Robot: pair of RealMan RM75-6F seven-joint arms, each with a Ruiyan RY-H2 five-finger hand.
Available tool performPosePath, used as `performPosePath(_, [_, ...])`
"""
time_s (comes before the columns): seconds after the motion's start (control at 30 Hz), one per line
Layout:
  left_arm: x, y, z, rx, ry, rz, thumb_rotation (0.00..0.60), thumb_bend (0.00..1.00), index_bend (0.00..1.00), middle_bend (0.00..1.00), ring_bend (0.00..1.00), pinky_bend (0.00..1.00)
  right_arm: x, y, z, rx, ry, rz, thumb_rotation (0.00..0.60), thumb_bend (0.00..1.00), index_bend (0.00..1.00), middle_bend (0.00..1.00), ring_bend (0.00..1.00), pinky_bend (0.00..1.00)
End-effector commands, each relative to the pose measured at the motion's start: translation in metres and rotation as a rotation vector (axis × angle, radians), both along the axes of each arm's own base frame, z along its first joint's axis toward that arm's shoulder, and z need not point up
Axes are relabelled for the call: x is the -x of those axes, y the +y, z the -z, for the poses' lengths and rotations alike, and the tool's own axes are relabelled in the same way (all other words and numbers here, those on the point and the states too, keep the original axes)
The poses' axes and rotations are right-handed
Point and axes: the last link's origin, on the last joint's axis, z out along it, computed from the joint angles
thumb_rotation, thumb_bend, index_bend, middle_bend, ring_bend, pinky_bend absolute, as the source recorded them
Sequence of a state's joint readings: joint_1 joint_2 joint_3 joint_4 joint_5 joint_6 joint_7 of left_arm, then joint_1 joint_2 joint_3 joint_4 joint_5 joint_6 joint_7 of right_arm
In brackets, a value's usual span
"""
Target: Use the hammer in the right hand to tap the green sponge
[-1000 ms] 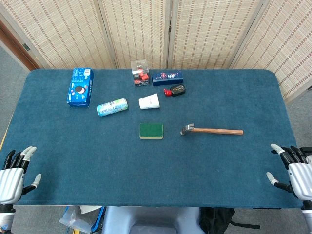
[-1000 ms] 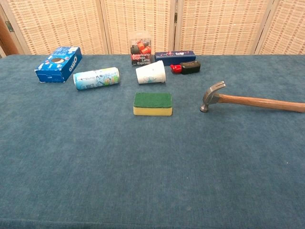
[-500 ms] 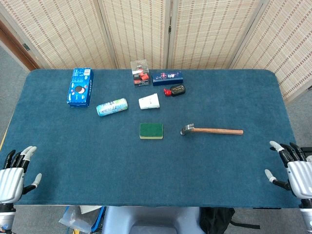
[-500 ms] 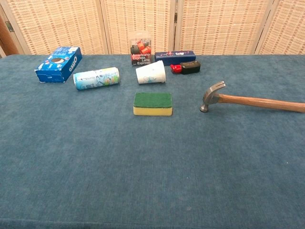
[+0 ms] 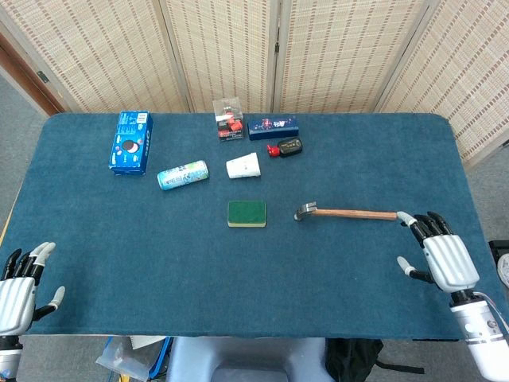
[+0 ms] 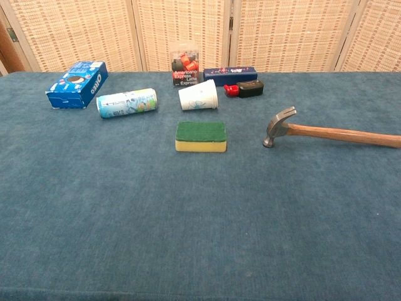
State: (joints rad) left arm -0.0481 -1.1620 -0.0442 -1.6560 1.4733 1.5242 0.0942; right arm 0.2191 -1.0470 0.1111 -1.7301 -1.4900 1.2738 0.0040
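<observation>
Right hand [image 5: 442, 256] moved up to hammer [image 5: 347, 212] handle end, fingers [image 5: 420, 225] spread, empty

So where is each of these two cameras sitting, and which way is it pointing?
Head view: sits high, looks steeply down on the whole blue table; shows the left hand at the near left corner and the right hand, fingers spread, by the end of the hammer handle.
Chest view: sits low at the near edge, looks across the table toward the wicker screens; no part of the robot shows.
Shared: the hammer, the green sponge, the white cup.
</observation>
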Motion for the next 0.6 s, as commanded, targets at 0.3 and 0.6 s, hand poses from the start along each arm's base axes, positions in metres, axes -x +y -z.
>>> performPosePath(0.3, [0.005,-0.004,0.0,-0.003,0.001,-0.02,0.6,0.32,0.09,0.13,0.13,0.04,-0.036,-0.071,0.051,-0.085,0.062,-0.047,0.6,0.28,0.26,0.29,0.17,0.12])
performPosePath(0.6, [0.007,-0.005,0.0,-0.002,0.002,-0.027,0.6,0.32,0.09,0.13,0.13,0.04,-0.044,-0.109,0.082,-0.138,0.097,-0.021,0.6,0.28,0.27,0.32,0.17,0.12])
